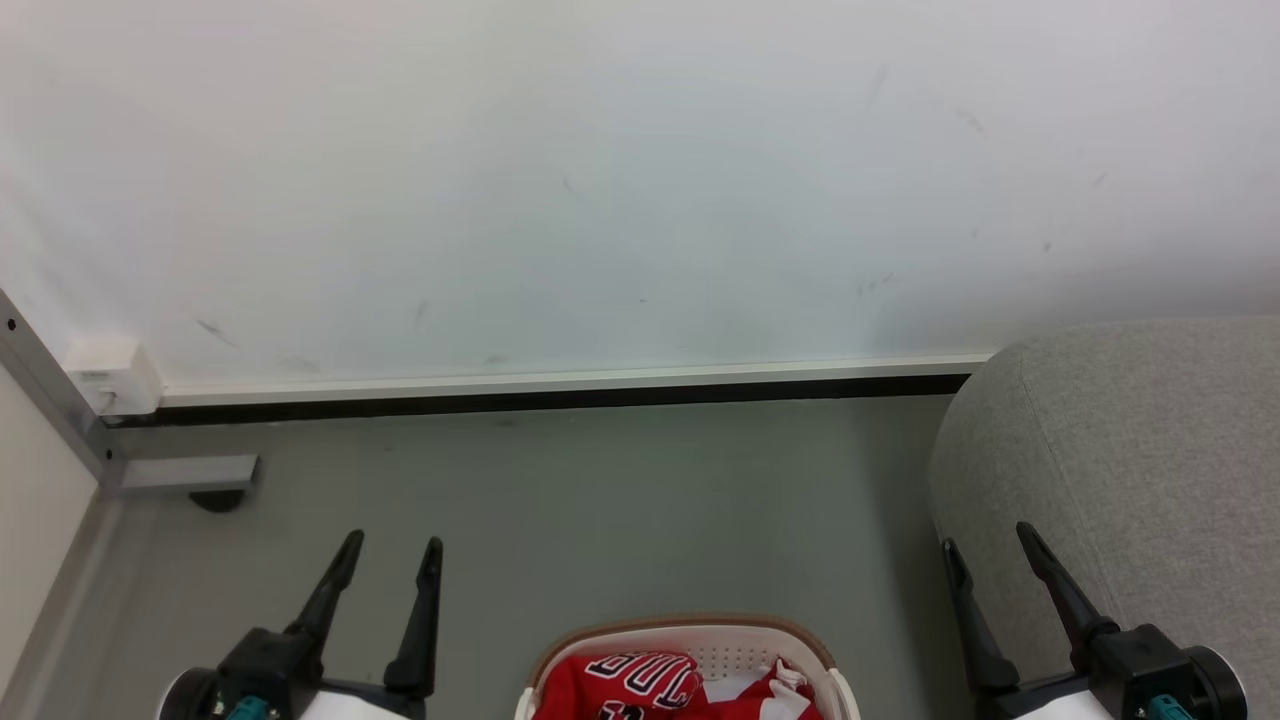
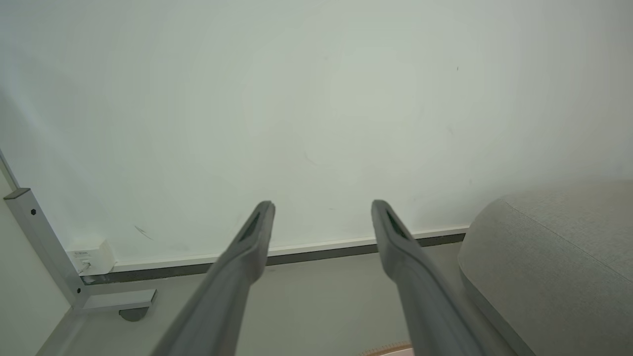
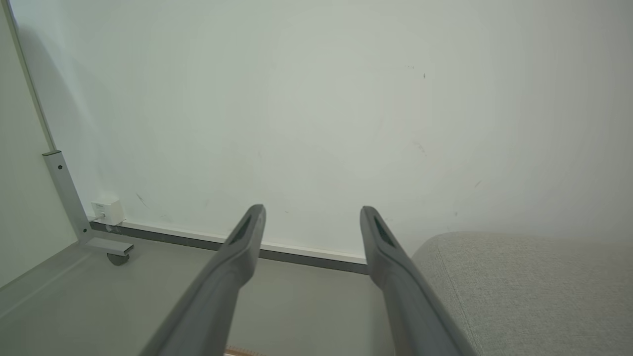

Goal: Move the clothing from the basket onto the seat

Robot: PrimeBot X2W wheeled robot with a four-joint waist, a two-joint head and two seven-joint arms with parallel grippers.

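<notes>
The red clothing [image 1: 640, 684] with black-and-white lettering lies bunched in the white basket [image 1: 690, 628], whose brown rim shows at the bottom middle of the head view. The grey seat [image 1: 1120, 470] rises at the right. My left gripper [image 1: 392, 552] stands open at the lower left, left of the basket and apart from it. My right gripper [image 1: 988, 538] stands open at the lower right, in front of the seat's rounded edge. In the wrist views the left gripper [image 2: 322, 207] and the right gripper [image 3: 312, 213] hold nothing, and the seat [image 2: 559, 257] [image 3: 534, 287] is on the right.
A white wall with a pale skirting strip [image 1: 560, 384] stands straight ahead. A grey metal frame leg [image 1: 60, 400] with a caster foot [image 1: 215, 498] and a small white box [image 1: 110, 375] sit at the left. Grey floor [image 1: 600, 500] lies between basket and wall.
</notes>
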